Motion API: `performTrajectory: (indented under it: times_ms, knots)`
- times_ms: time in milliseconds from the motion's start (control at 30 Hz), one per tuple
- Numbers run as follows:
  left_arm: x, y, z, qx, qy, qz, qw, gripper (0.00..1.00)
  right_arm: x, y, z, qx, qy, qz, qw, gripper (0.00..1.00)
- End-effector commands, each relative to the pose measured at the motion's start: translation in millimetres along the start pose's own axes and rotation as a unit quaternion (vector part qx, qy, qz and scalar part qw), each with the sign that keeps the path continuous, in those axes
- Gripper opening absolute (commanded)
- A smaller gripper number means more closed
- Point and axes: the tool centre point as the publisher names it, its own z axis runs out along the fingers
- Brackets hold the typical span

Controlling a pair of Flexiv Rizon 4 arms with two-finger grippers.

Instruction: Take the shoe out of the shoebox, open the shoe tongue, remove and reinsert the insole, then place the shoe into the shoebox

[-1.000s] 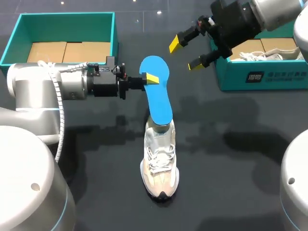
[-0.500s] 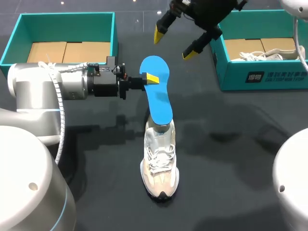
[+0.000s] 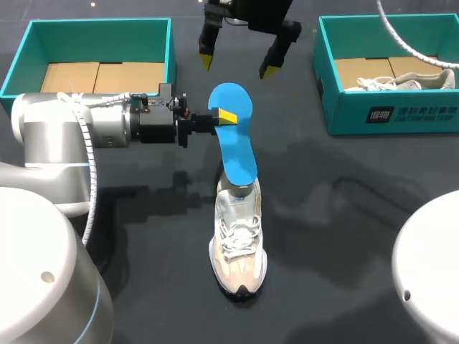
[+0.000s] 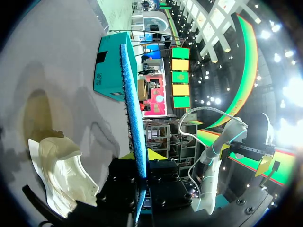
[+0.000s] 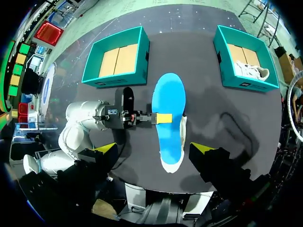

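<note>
The right gripper (image 3: 239, 64) has swung left from beside the right shoebox (image 3: 373, 118) and now hovers past the far end of the blue insole (image 3: 237, 143), fingers spread wide and empty. The left gripper (image 3: 224, 117) has stayed put, pinching the insole's left edge. The insole's near end is above the sneaker (image 3: 238, 244) at mid-table. The right arm seems positioned to help with reinsertion.

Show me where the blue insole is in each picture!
Head view: blue insole in the middle, one end above the white shoe, pinched by the left end effector.
Left wrist view: insole edge-on, a thin blue strip gripped by its own end effector.
Right wrist view: insole ahead of the open right end effector.
Shared landmark: the white shoe.
</note>
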Motion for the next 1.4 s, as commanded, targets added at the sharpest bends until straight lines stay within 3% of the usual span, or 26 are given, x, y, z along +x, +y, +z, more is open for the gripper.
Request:
performTrajectory:
  times_ms: [33, 233, 500, 700, 933, 1400]
  knots:
    - [-0.2, 0.7, -0.9, 0.000, 0.000, 0.000, 1.000, 0.00, 10.1, 1.6, 3.3, 0.000, -0.173, 0.005, 0.985, 1.00]
    - [-0.2, 0.7, -0.9, 0.000, 0.000, 0.000, 1.000, 0.00, 18.6, -0.1, 9.6, -0.009, -0.192, 0.015, 0.981, 1.00]
    - [-0.2, 0.7, -0.9, 0.000, 0.000, 0.000, 1.000, 0.00, 20.2, -3.3, 11.4, -0.027, -0.171, 0.017, 0.985, 1.00]
    - [-0.2, 0.7, -0.9, 0.000, 0.000, 0.000, 1.000, 0.00, 3.9, -3.2, 7.5, -0.038, -0.069, 0.024, 0.997, 1.00]
    - [-0.2, 0.7, -0.9, 0.000, 0.000, 0.000, 1.000, 0.00, -10.8, 1.2, 6.7, -0.027, 0.003, 0.035, 0.999, 1.00]
    - [-0.2, 0.7, -0.9, 0.000, 0.000, 0.000, 1.000, 0.00, -38.1, 6.1, 13.1, -0.014, 0.165, 0.066, 0.984, 1.00]
